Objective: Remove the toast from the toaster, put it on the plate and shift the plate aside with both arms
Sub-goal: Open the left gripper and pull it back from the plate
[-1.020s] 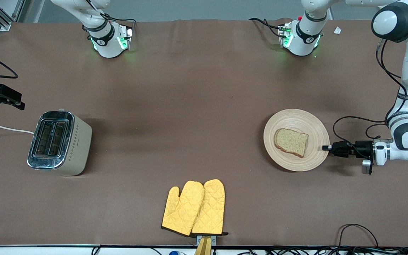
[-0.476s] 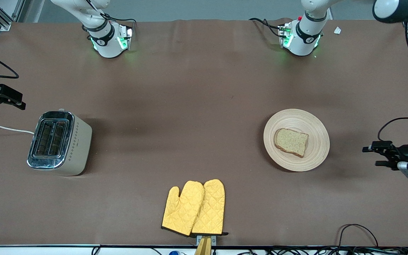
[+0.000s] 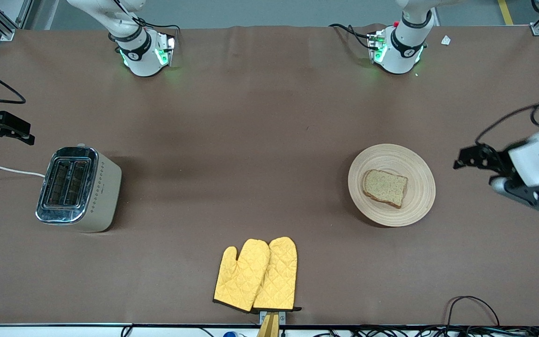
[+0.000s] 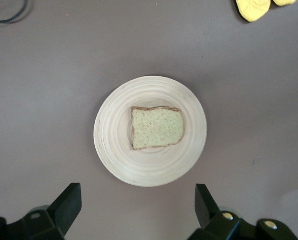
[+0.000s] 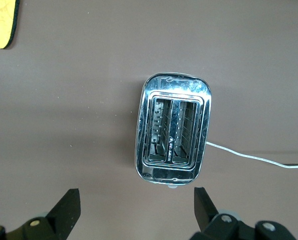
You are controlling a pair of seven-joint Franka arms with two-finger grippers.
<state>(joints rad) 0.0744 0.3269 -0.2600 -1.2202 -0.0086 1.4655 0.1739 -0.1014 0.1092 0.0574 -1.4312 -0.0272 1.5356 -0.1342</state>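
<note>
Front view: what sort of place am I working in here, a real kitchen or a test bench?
Most likely a lab bench staged as a kitchen: two arm bases bolted onto a brown-covered table, loose cables along its edge, and only a few props, a toaster, yellow oven mitts and toast on a plate.

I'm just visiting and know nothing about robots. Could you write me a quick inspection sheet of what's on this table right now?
Surface: brown table, bare in the middle.
Job's things: toast lies on the plate, toward the left arm's end.
Clutter: toaster, slots empty; yellow mitts at the edge nearest the front camera.
Grippers: left gripper open, in the air beside the plate; right gripper open, beside the toaster.
Cables: white toaster cord.
Surroundings: grey floor and a metal frame beyond the table.
</note>
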